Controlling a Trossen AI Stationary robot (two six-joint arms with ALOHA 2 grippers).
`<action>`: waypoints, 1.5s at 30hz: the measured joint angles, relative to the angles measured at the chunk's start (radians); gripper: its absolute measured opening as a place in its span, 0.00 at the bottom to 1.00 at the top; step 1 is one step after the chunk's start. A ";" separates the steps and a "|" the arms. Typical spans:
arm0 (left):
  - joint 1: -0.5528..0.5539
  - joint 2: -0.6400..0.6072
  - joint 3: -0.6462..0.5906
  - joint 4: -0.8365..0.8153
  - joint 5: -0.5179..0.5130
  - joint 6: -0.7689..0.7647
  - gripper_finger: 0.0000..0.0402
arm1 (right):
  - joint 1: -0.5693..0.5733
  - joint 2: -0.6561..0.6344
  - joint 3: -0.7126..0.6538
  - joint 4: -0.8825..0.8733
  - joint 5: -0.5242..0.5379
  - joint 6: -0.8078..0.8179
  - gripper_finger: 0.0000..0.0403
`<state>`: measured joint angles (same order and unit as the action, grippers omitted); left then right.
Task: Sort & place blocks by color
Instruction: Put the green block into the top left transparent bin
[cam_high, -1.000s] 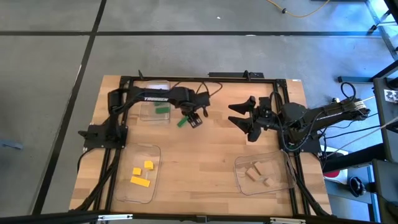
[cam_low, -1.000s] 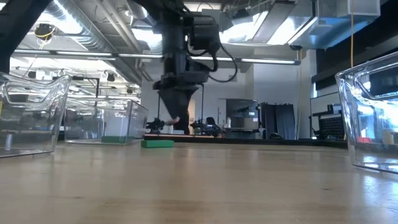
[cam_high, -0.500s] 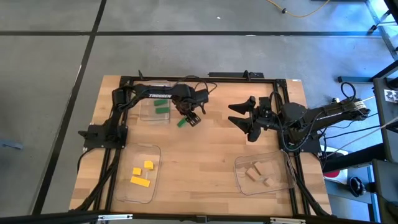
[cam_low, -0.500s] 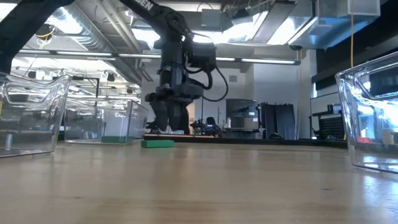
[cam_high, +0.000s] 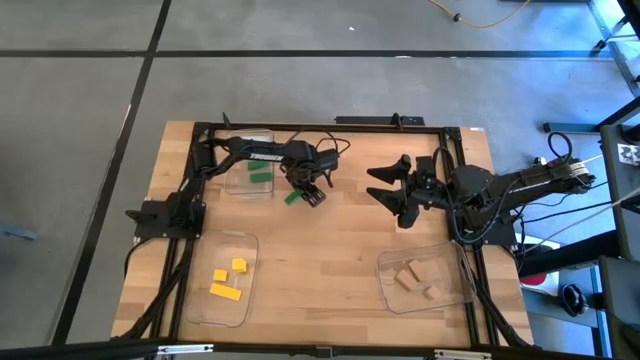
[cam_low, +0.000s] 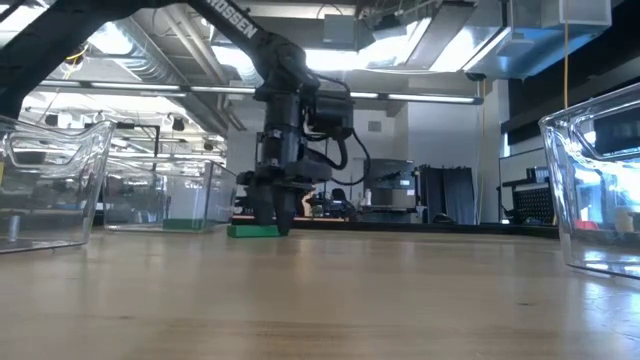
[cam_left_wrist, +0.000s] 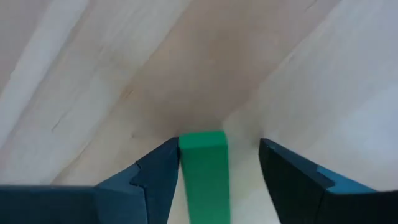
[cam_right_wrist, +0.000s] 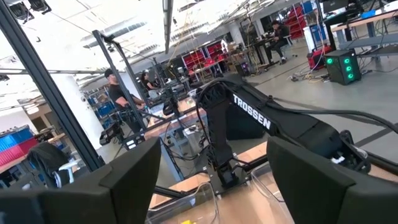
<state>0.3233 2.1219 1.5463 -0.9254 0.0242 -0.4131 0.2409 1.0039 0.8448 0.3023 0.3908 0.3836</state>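
A green block (cam_left_wrist: 204, 174), a short bar, lies flat on the wooden table (cam_high: 340, 250), just right of the far-left tray. My left gripper (cam_left_wrist: 219, 144) points straight down over it, open, with one finger on each side of the bar. The low view shows the left gripper (cam_low: 275, 215) down at table level by the green block (cam_low: 253, 231). My right gripper (cam_high: 395, 190) hangs open and level above the table's right half, with nothing between its fingers. My left gripper has one fingertip (cam_left_wrist: 163, 163) right against the block's long side (cam_left_wrist: 184, 163); I cannot tell whether it touches. The other finger stands clear of the opposite side. The fingers come from above, pointing down, and the block lies flat on the table.
A clear tray (cam_high: 250, 172) at the far left holds two green blocks (cam_high: 260, 178). The near-left tray (cam_high: 200, 300) holds yellow blocks (cam_high: 226, 279). The near-right tray (cam_high: 452, 290) holds tan blocks (cam_high: 412, 279). Bare wood lies between the trays.
My left gripper has come down from above the green block to table level, turning a little about its own axis, and now straddles the block. Its fingers have stayed apart. The block has not moved.
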 joint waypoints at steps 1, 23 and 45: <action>0.000 0.002 0.000 -0.001 -0.001 0.009 0.52 | 0.000 0.000 0.000 0.000 0.000 0.000 0.73; -0.059 -0.323 -0.001 0.328 -0.005 0.195 0.20 | 0.000 -0.001 0.000 -0.006 0.000 -0.052 0.73; -0.307 -1.127 -0.743 1.268 -0.020 0.126 0.20 | 0.000 -0.001 0.000 -0.109 -0.002 -0.186 0.73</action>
<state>0.0159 0.9945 0.8029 0.3427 0.0041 -0.2869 0.2411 1.0027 0.8448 0.1936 0.3889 0.1973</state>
